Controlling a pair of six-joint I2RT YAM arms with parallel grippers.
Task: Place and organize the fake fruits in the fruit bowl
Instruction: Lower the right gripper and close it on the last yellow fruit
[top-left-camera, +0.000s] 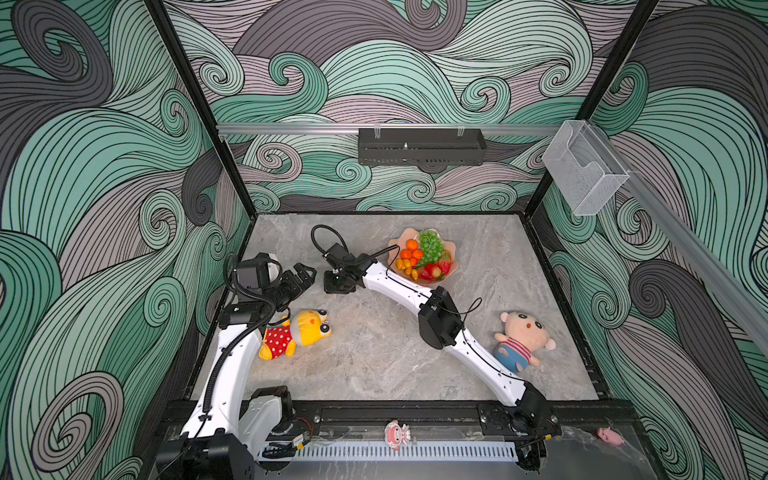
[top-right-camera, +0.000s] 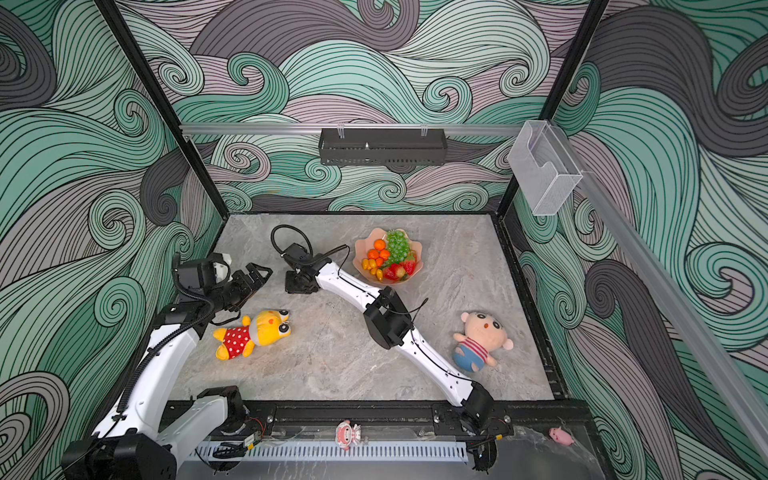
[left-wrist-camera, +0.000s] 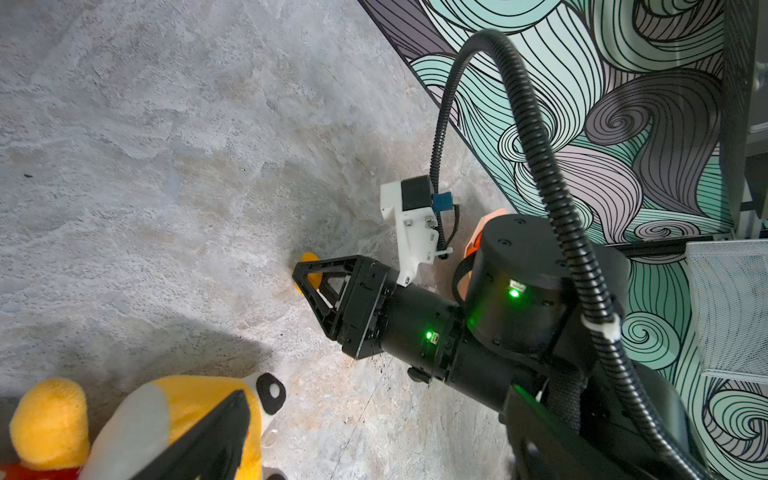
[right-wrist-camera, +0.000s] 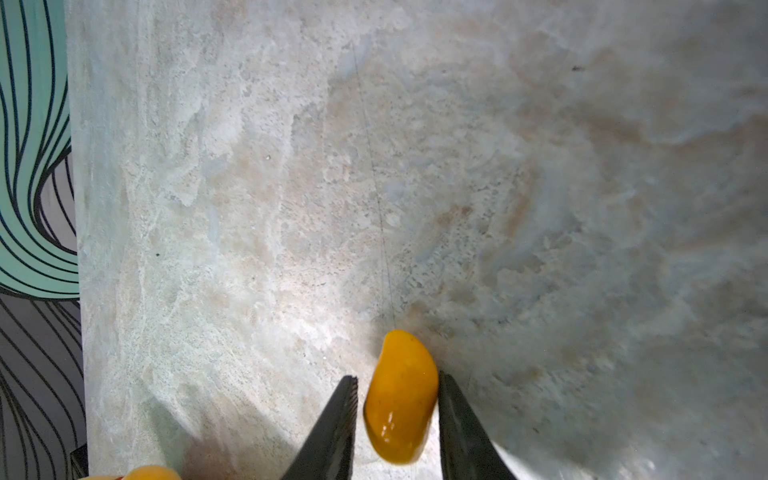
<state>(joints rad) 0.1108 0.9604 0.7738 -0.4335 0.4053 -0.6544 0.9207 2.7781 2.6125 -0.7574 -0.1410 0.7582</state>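
Pick-up step: the right gripper (right-wrist-camera: 397, 378) straddles a kumquat (right-wrist-camera: 401, 407) on the table (right-wrist-camera: 249, 166), narrowly open, gripping nothing yet; next it should probably squeeze, lift and carry it to the fruit bowl (top-left-camera: 398, 244)

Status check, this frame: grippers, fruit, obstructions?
Left gripper open, empty. Right gripper straddling kumquat on table, one finger touching, not yet clamped. Many fruits in fruit bowl. Nothing visible blocking.

A: Where do the top views sit?
B: High over the near edge, tilted down on the whole worktop (top-left-camera: 374, 365); both share almost the same scene.
A: And the wrists?
B: Left looks across at the right hand (left-wrist-camera: 304, 279) (fairly near); right sits close over the worktop, past its fingers (right-wrist-camera: 332, 424).
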